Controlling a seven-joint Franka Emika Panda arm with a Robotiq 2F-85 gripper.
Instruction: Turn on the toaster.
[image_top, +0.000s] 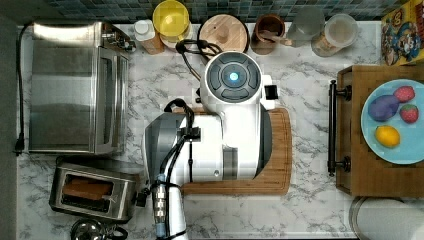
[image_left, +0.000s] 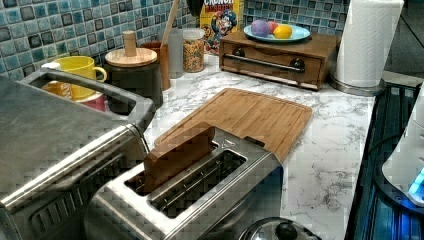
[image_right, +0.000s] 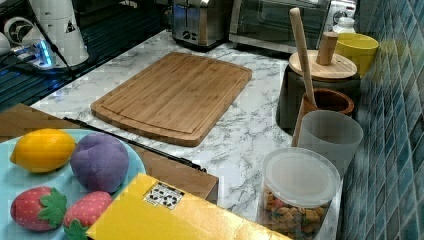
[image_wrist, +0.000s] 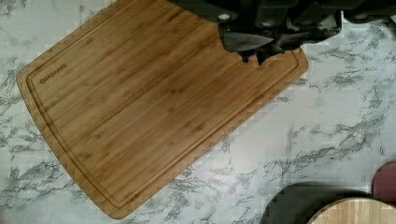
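The toaster is a small brushed-steel box at the top view's lower left, with a brown bread slice standing in one of its two slots. Its black side lever sticks out toward the arm. The left view has the toaster close up with the slice raised above the slot. My white arm hangs over the wooden cutting board, well to the right of the toaster in the top view. My gripper is shut on nothing above a corner of the board.
A large steel toaster oven stands beside the toaster. Jars, a yellow mug and a lidded canister line the tiled wall. A wooden drawer box carries a blue plate of toy fruit. A kettle lid sits near the toaster.
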